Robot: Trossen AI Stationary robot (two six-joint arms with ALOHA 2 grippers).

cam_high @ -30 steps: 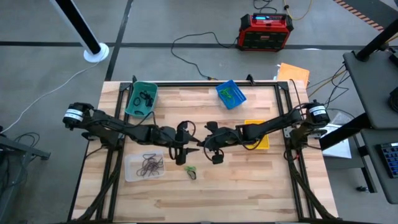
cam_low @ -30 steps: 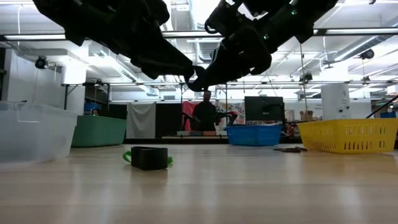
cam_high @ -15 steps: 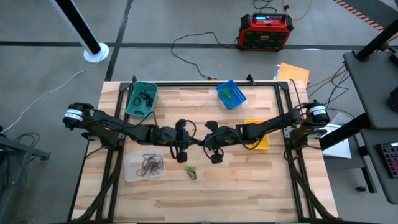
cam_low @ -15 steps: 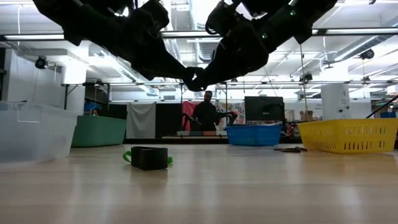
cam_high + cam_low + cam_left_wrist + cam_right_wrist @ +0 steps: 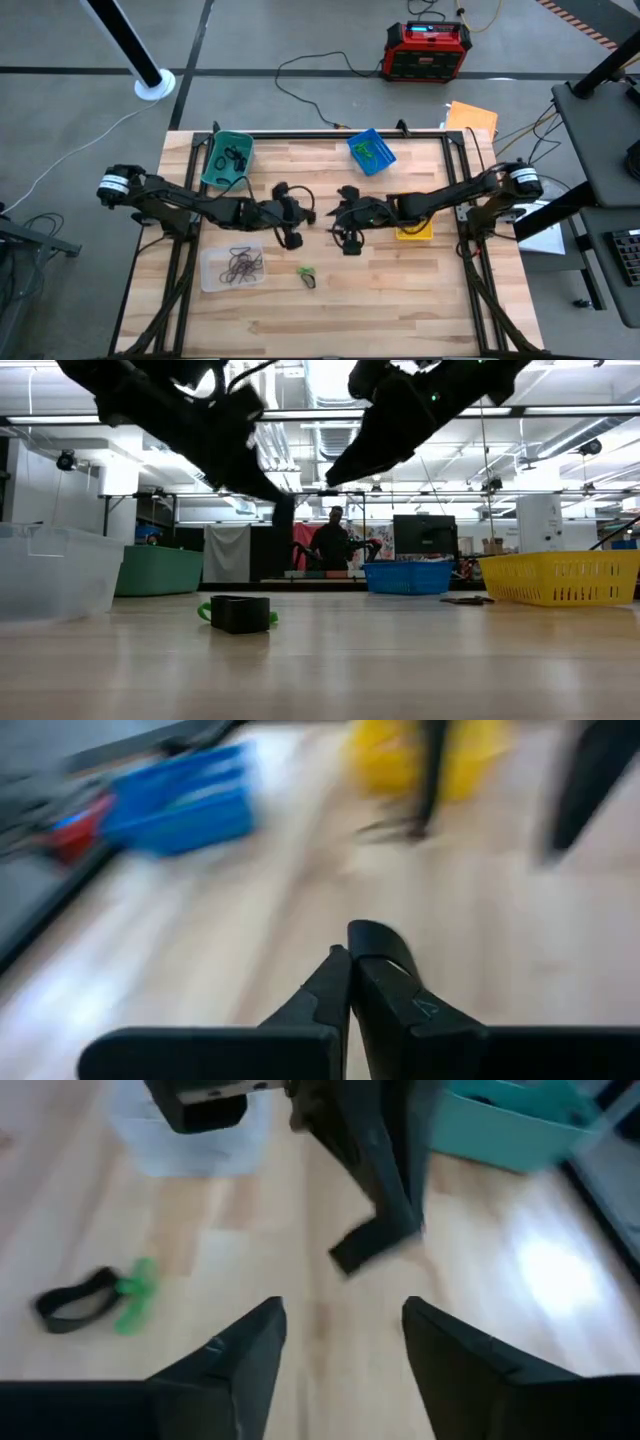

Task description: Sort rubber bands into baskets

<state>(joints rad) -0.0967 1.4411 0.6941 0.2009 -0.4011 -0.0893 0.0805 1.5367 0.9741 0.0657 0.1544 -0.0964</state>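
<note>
My left claw [image 5: 349, 960] hung above mid-bench, its fingers pressed together; whether a band sat between them was too blurred to tell. My right claw [image 5: 343, 1342] faced it, spread wide and empty. On the pale wooden bench [image 5: 400, 290] lay a green rubber band [image 5: 134, 1308] beside a black one [image 5: 240, 613]. Dark, tangled rubber bands [image 5: 241, 265] filled the clear basket [image 5: 213, 279]. The teal basket [image 5: 214, 172], blue basket [image 5: 355, 149] and ribbed yellow basket [image 5: 560, 580] stood apart, the yellow one partly hidden from above by my arm.
</note>
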